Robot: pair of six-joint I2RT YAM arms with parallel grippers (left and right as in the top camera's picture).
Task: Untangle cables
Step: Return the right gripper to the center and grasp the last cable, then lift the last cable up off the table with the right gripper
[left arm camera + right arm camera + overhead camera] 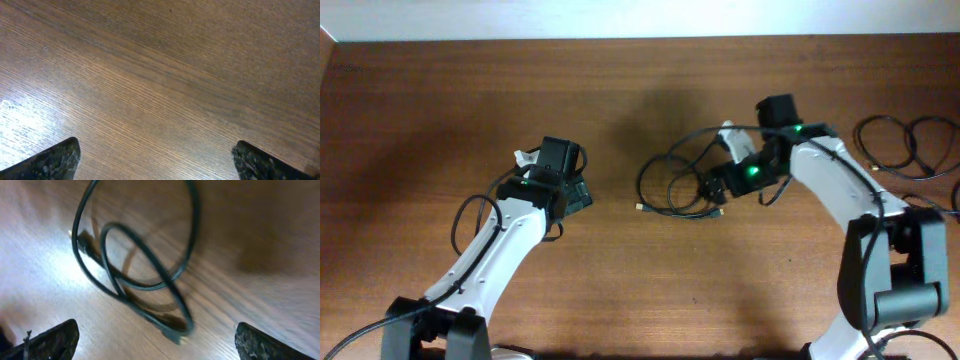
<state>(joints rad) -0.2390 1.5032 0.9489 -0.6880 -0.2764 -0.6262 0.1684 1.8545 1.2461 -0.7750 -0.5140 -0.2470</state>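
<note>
The left gripper (155, 150) is held spread above the counter (160, 70), the right gripper (155, 330) spread above looped cables (172, 287).

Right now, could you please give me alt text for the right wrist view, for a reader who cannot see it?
A thin black cable lies in loose, overlapping loops on a brown wooden table, slightly blurred. The two dark fingers of the open right tool frame the bottom corners, with a metal-tipped plug end between them.
</note>
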